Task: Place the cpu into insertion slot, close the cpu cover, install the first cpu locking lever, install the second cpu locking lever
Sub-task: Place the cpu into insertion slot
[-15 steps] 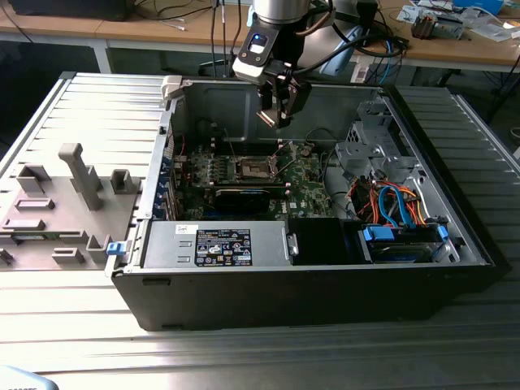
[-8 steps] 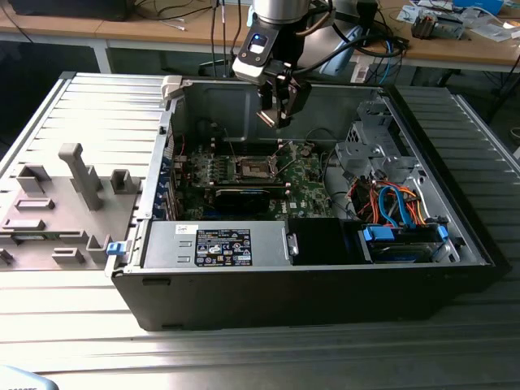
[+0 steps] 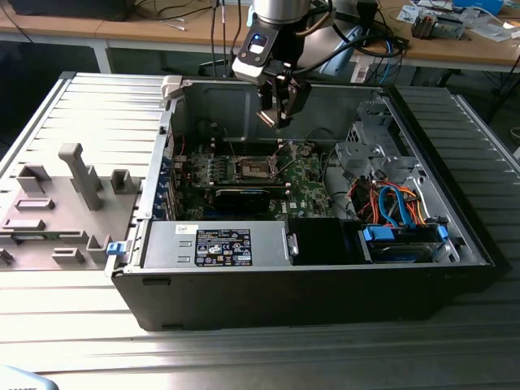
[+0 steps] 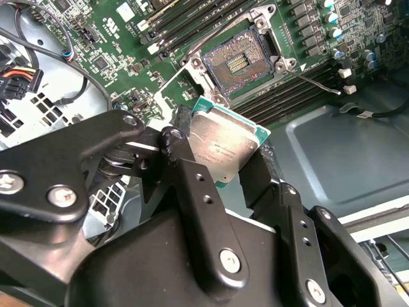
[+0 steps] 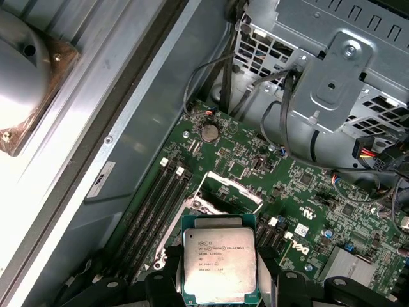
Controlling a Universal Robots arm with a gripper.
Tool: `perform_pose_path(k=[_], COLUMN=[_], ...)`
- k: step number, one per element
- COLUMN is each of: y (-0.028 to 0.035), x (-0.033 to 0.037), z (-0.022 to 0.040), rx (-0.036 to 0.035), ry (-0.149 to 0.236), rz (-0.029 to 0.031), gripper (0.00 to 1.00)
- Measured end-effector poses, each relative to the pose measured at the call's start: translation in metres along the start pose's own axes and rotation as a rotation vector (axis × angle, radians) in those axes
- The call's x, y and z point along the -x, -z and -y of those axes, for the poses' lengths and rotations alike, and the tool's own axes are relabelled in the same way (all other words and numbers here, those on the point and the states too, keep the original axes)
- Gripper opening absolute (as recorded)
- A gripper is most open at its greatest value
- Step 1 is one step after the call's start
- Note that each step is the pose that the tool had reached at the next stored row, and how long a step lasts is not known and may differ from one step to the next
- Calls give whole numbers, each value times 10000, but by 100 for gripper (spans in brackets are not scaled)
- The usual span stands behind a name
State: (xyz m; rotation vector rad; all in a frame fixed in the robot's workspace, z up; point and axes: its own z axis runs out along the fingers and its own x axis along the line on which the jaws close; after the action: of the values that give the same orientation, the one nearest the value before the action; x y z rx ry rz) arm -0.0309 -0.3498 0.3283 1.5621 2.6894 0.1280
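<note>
My gripper (image 3: pixel 276 120) hangs inside the open computer case, above the green motherboard (image 3: pixel 313 183). It is shut on the cpu (image 4: pixel 223 144), a flat square chip with a silvery-tan top, which also appears in the first wrist view as the cpu (image 5: pixel 219 263). Black fingers (image 4: pixel 192 185) press on two opposite edges of the chip. The insertion slot (image 4: pixel 238 62) lies uncovered below and ahead of the chip, its contact field bare inside a silver rim; from outside it is the dark square insertion slot (image 3: pixel 253 169). A thin locking lever (image 4: pixel 313 80) sticks out beside it.
A silver drive cage (image 5: pixel 332 77) with cable bundles (image 3: pixel 390 203) stands on the exterior view's right of the board. The power supply (image 3: pixel 215 244) sits along the near case wall. A grey fixture block (image 3: pixel 73 195) lies outside on the exterior view's left. Long black memory slots (image 4: pixel 287 96) flank the socket.
</note>
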Motion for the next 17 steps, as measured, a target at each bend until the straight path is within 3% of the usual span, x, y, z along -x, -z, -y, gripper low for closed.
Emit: perform_pose_path(k=[17], y=[-2], x=[0], z=[0], rx=[2], ry=[-96], rz=[8], gripper=[55])
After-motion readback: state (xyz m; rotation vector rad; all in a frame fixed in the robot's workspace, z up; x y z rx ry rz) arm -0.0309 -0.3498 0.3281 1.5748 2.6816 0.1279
